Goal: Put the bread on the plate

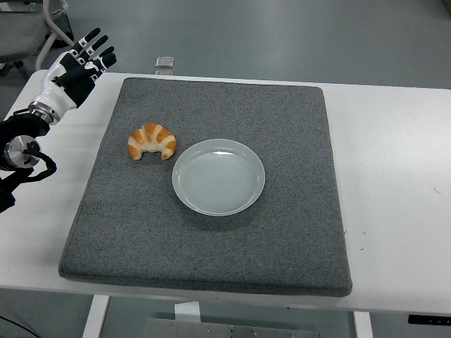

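Observation:
A golden croissant point(151, 141) lies on the grey mat point(211, 239), just left of an empty pale plate point(219, 177) and apart from it. My left hand point(77, 67) is raised over the table's far left corner, fingers spread and holding nothing, well up and left of the croissant. The right arm is out of view.
The mat covers most of the white table point(394, 176). A small clear object point(164, 63) sits at the table's far edge behind the mat. A chair base point(56, 24) stands on the floor at the top left.

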You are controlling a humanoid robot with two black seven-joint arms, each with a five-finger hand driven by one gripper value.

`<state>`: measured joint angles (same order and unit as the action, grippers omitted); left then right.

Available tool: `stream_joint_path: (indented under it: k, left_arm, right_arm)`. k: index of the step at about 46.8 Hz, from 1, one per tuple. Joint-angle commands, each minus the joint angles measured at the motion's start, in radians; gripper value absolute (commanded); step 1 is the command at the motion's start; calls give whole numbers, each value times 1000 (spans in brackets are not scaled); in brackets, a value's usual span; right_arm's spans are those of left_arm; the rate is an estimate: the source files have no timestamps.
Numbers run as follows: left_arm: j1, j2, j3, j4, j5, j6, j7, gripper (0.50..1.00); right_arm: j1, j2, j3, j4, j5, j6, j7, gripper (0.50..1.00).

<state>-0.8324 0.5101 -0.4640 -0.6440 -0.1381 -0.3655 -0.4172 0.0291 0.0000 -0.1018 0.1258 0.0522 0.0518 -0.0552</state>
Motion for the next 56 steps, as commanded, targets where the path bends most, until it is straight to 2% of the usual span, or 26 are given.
stream_joint_path:
  k: [1, 5, 10, 15, 21, 26, 32, 36, 40, 46, 50, 56]
  left_arm:
    - [-14, 7, 7, -6, 0, 2, 1, 990]
    - [-20, 42, 10, -40, 2, 2, 5, 990]
    - [-25, 134, 15, -163, 11, 16, 8, 990]
    - [-53, 246, 41, -302, 20, 69, 9, 990]
    - [-115, 347, 105, -427, 54, 125, 9, 988]
    - [-183, 415, 183, -523, 159, 172, 11, 988]
    - [-269, 473, 323, -623, 402, 232, 21, 988]
    - [-329, 488, 439, -652, 540, 243, 43, 988]
    - [-375, 490, 536, -651, 609, 246, 49, 988]
    - [-402, 489, 605, -651, 693, 250, 51, 988]
    - [-395, 484, 608, -648, 805, 301, 49, 988]
    - [-379, 478, 608, -646, 888, 387, 47, 988]
  right_arm:
    - [0, 0, -1, 0, 0, 0, 0, 930]
    - [0, 0, -1, 0, 0, 0, 0, 930]
    - [0, 0, 1, 0, 0, 2, 0, 930]
    - [0, 0, 1, 0, 0, 2, 0, 930]
    - [0, 0, 1, 0, 0, 3, 0, 930]
    - [0, 0, -1, 1, 0, 3, 0, 930]
    - [0, 0, 1, 2, -2, 3, 0, 930]
    - [0, 0, -1, 2, -2, 3, 0, 930]
    - [0, 0, -1, 5, -2, 3, 0, 930]
    - [0, 0, -1, 17, -2, 0, 0, 930]
    - [-2, 0, -1, 18, -2, 2, 0, 930]
    - [-2, 0, -1, 18, -2, 2, 0, 930]
